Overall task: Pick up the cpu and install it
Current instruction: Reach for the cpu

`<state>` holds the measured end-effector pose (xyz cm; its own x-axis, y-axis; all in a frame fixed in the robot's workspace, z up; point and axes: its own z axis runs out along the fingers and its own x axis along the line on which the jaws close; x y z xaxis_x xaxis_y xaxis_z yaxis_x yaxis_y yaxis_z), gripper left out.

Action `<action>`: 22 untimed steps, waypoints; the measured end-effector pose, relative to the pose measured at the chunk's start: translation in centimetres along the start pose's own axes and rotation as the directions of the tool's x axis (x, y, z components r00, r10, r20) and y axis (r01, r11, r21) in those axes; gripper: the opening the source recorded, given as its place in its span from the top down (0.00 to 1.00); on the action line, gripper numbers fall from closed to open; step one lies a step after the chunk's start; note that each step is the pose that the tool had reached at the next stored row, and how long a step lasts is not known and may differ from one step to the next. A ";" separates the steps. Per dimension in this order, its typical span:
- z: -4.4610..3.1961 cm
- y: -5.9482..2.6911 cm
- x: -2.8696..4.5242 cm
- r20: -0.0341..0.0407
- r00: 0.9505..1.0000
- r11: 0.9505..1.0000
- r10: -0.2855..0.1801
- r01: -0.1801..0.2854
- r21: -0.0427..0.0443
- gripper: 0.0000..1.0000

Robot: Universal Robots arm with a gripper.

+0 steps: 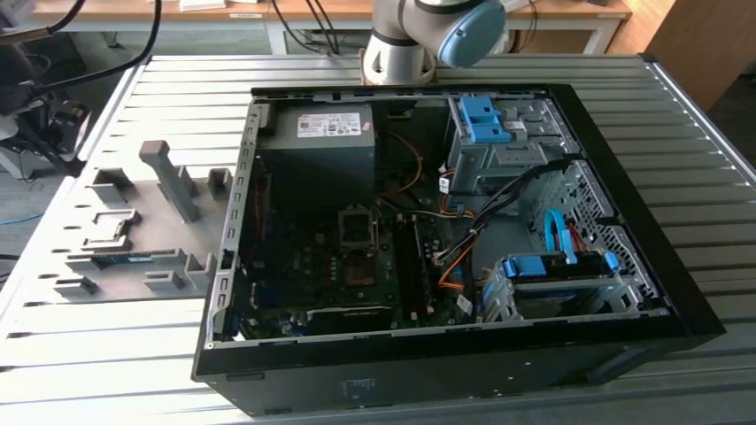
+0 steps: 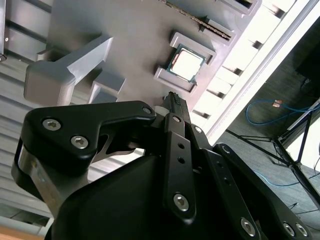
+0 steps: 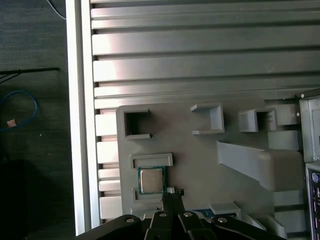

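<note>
One cpu (image 3: 151,180) lies flat in a nest of the grey tray (image 1: 119,199), exterior view's left; jaws, closed and empty, should open and centre squarely.

Slatted metal table (image 1: 697,124) caught bright glare. Light wooden desks (image 1: 331,11) stood behind it, wood panel (image 1: 709,44) at the exterior view's right. Dark floor (image 3: 35,165) lay beside the table.

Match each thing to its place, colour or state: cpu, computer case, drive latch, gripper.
Things:
1 cpu
2 computer case
3 drive latch
4 gripper

Descriptions:
A blue
B empty, poised over the tray's edge near the cpu
C lying open on the slatted table
D seated in a bracket of the grey tray

Pairs: 1-D, 2-C, 3-A, 4-B
</note>
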<state>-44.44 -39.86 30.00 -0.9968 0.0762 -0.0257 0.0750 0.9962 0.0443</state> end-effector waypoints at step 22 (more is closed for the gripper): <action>1.30 -0.06 0.03 0.000 1.000 1.000 0.000 0.000 0.000 0.90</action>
<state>-44.44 -39.86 28.69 -0.9968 0.0762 -0.0257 0.0750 0.9962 0.0443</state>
